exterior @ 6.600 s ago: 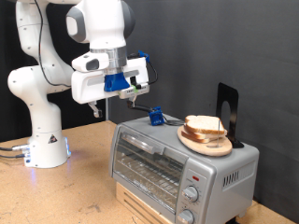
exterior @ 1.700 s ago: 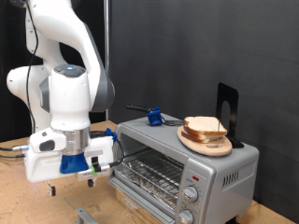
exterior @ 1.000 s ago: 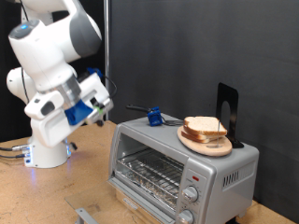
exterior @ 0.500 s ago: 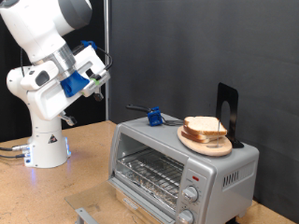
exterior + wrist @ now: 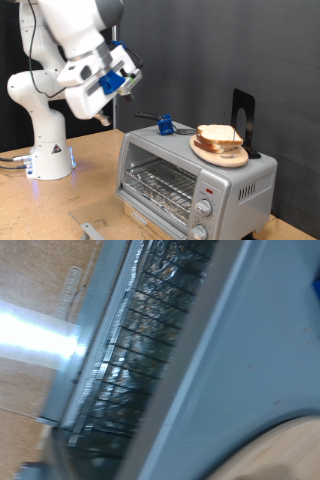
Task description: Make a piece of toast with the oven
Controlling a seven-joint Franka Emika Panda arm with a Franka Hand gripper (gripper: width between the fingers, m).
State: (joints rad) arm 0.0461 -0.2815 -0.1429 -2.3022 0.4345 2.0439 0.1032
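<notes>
We find the arm (image 5: 70,45) raised above the bench's (image 5: 60,200) left half, well clear of everything on it. Its gripper (image 5: 127,80) hangs in the air up and to the left of the oven's top, touching nothing. The fingers stand fully open in the exterior view, though the wrist view shows no fingertips. We see nothing between them.

The oven (image 5: 195,170) sits at the bench's right front, with the door (image 5: 92,231) lowered onto the bench at the front edge. In the wrist view the open door glass (image 5: 45,340) and the wire rack (image 5: 150,335) show, blurred. The rack looks bare.

A plate (image 5: 220,150) rests on the oven's top, toward its right rear. The toast (image 5: 218,133) lies on that plate, so it is not yet in the oven.

A black stand (image 5: 244,122) rises just behind the plate, and a small blue clip (image 5: 167,126) sits on the oven's top rear, left of the plate.

Hazards, as we judge them:
- A descent on the toast could push the plate off the oven's right edge, since the plate is loose.
- The stand crowds a rear approach; a finger could strike it.
- A flat slice gives little grip and may slip or tear.
- The lowered door lies in the path of any low sweep.
</notes>
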